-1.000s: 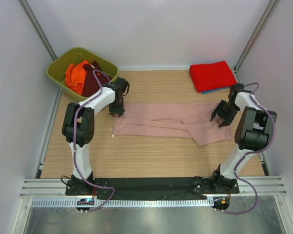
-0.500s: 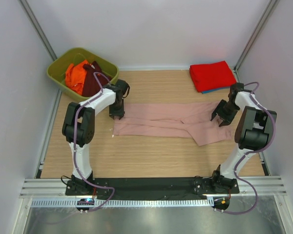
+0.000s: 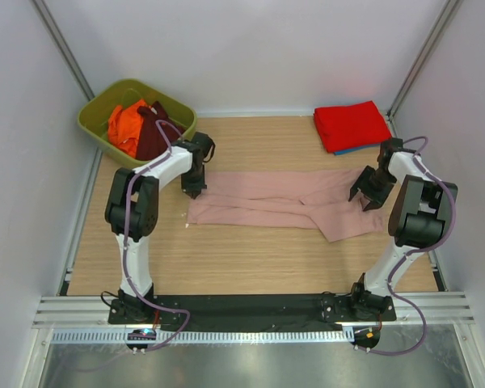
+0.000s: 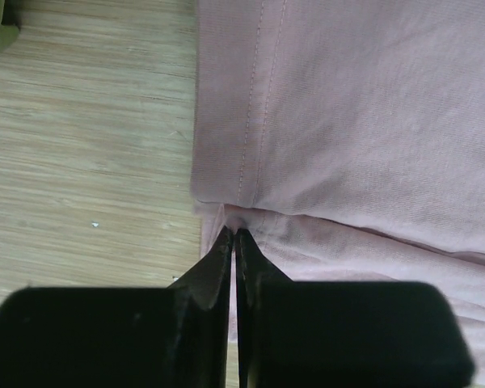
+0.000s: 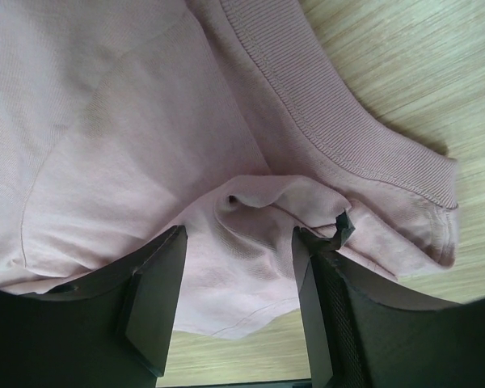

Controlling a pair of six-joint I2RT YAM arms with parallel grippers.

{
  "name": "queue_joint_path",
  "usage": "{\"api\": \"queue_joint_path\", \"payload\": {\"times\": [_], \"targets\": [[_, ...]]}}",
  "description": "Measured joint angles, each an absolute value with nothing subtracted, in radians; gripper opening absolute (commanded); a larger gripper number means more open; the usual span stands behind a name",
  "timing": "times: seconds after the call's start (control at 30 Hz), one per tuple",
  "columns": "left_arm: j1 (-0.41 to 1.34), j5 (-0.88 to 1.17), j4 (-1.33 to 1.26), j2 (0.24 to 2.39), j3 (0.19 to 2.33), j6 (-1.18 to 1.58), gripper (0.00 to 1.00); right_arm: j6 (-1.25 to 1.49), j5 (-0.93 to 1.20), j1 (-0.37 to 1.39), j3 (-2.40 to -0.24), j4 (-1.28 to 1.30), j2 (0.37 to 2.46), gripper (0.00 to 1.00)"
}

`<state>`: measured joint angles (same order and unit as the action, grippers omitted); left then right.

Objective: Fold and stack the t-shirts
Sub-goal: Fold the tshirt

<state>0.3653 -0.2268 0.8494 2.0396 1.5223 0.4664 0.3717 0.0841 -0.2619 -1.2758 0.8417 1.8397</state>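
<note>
Five soft cloth tees: a dusty-pink tee (image 3: 275, 202) at centre, a red tee (image 3: 352, 123) on a blue tee (image 3: 347, 149) upper right, an orange tee (image 3: 125, 125) and a maroon tee (image 3: 153, 137) upper left. One olive-green plastic tub (image 3: 97, 103).

Bright, even white light fills the overhead view, and the arms cast only faint, short shadows on the wooden table (image 3: 250, 250), with no glare. In the wrist views the stitching of the pink t-shirt (image 4: 347, 121) is sharp. The left gripper (image 4: 234, 236) and right gripper (image 5: 241, 234) are dark, blurred shapes near the lens. The ribbed collar (image 5: 331, 121) throws a soft shadow on the wood.
</note>
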Motion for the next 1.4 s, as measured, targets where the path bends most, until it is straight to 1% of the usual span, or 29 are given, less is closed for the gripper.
{"api": "queue_joint_path", "payload": {"times": [0.13,0.23,0.27,0.3,0.4,0.43,0.5,0.53,0.7,0.97,1.23,1.4], "targets": [[0.365,-0.229,0.852,2.040,1.523,0.465,0.00,0.369,0.072,-0.262,-1.276,0.847,1.840,0.60],[0.366,-0.229,0.855,2.040,1.523,0.465,0.00,0.368,0.070,-0.262,-1.276,0.847,1.840,0.53],[0.366,-0.230,0.857,2.040,1.523,0.465,0.00,0.368,0.070,-0.262,-1.276,0.846,1.840,0.46],[0.366,-0.231,0.858,2.040,1.523,0.466,0.00,0.368,0.070,-0.262,-1.276,0.846,1.840,0.42],[0.366,-0.231,0.862,2.038,1.523,0.466,0.00,0.368,0.072,-0.262,-1.276,0.846,1.840,0.22],[0.366,-0.231,0.865,2.036,1.523,0.467,0.00,0.370,0.070,-0.262,-1.276,0.847,1.840,0.11],[0.366,-0.229,0.877,2.030,1.523,0.467,0.00,0.377,0.065,-0.262,-1.276,0.852,1.839,0.02],[0.366,-0.226,0.884,2.025,1.523,0.467,0.00,0.380,0.059,-0.262,-1.277,0.858,1.839,0.01],[0.367,-0.220,0.901,1.957,1.506,0.472,0.00,0.410,0.017,-0.261,-1.316,0.947,1.823,0.01],[0.367,-0.191,0.919,1.753,1.391,0.502,0.00,0.451,-0.044,-0.261,-1.366,1.121,1.664,0.01],[0.381,-0.141,0.965,1.559,1.218,0.554,0.00,0.468,-0.060,-0.261,-1.288,1.234,1.491,0.01],[0.386,-0.108,1.013,1.383,1.103,0.605,0.00,0.475,-0.063,-0.260,-1.201,1.281,1.412,0.01]]}}
